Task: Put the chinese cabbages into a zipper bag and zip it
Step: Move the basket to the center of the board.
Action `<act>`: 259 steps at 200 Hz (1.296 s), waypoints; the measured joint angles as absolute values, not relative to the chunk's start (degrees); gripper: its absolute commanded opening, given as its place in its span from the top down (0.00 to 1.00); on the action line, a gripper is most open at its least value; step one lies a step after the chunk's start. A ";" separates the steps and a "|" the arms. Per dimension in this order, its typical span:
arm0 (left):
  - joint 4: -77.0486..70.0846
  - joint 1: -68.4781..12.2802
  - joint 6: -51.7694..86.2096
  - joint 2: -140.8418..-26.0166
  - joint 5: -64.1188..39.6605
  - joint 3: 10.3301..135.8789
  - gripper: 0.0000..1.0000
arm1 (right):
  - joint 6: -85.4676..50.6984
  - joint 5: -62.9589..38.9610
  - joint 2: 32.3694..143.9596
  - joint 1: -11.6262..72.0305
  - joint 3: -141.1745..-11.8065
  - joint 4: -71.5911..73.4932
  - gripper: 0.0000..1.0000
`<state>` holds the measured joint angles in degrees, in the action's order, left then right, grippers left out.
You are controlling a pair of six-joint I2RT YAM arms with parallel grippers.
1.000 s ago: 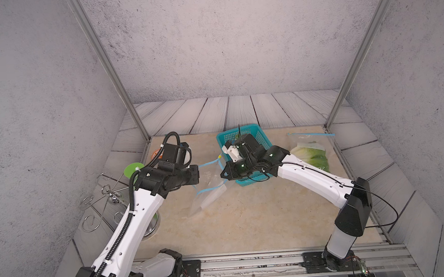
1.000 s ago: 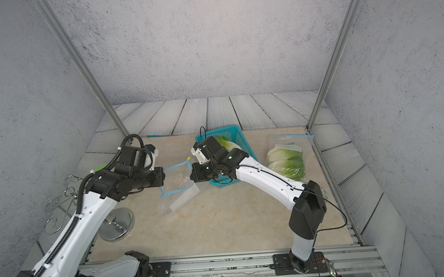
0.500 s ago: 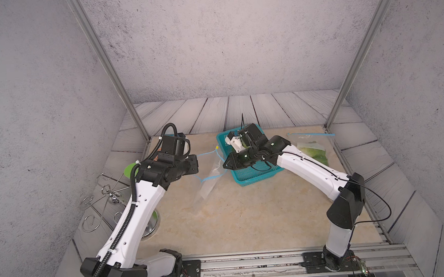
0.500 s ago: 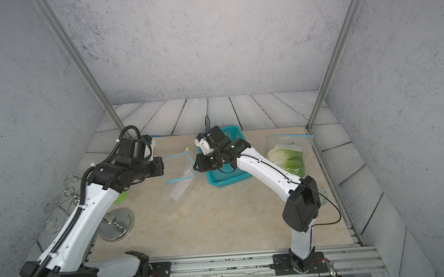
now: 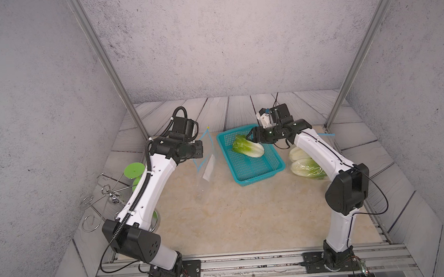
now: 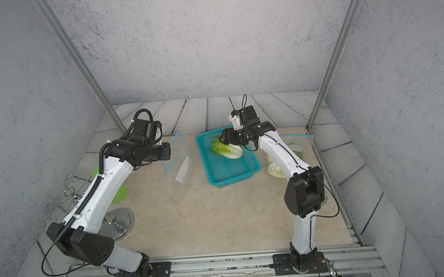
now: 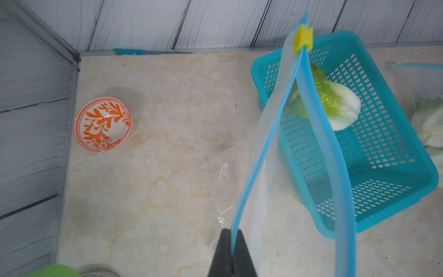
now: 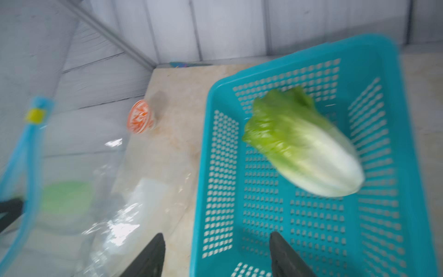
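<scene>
One chinese cabbage [image 5: 248, 146] [image 8: 302, 144] lies in the teal basket [image 5: 255, 178], leafy end toward the back left. My right gripper [image 5: 250, 137] [image 8: 217, 239] hovers open just over it, nothing between the fingers. My left gripper [image 7: 232, 237] [image 5: 200, 149] is shut on the blue zip edge of the clear zipper bag [image 5: 208, 169] [image 7: 268, 124], which hangs open left of the basket. Its yellow slider [image 7: 302, 38] sits at the far end. Two more cabbages [image 5: 305, 165] lie right of the basket inside another clear bag, partly hidden by my right arm.
An orange-patterned bowl [image 7: 103, 123] stands near the back left corner. A green goblet [image 5: 134, 171], a wire rack [image 5: 105, 193] and a round metal base [image 6: 118, 224] crowd the left side under my left arm.
My right gripper has let go of the bag, opened and swung back right over the basket. My left gripper has lifted the bag and carried it toward the back.
</scene>
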<state>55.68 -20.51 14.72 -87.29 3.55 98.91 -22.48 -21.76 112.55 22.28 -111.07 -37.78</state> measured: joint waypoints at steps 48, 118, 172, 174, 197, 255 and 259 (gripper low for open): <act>56.86 -21.76 12.38 -86.80 6.20 103.79 1.00 | -18.09 -14.66 129.49 21.21 -125.84 -38.46 0.26; 56.25 -21.82 12.93 -86.63 4.08 98.85 1.00 | -16.32 -12.99 142.37 21.30 -133.73 -36.42 0.21; 54.59 -22.02 14.46 -86.26 1.56 94.32 1.00 | -19.84 -16.80 129.91 21.45 -108.77 -25.41 0.20; 54.54 -22.02 14.48 -86.26 1.48 94.32 1.00 | -19.92 -16.91 129.27 21.50 -107.85 -25.36 0.20; 53.91 -22.26 14.66 -86.06 0.82 94.32 1.00 | -20.53 -18.04 124.11 22.44 -102.02 -26.68 0.18; 52.97 -22.31 15.29 -84.47 -0.27 93.06 1.00 | -15.09 -18.98 116.97 24.16 -94.35 -32.88 0.13; 52.80 -22.31 15.40 -84.44 -0.40 92.90 1.00 | -13.89 -18.22 116.77 24.16 -94.15 -33.58 0.12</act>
<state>52.80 -22.31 15.40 -84.44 -0.40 92.90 -13.89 -18.22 116.77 24.16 -94.15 -33.58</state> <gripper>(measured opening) 0.042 0.859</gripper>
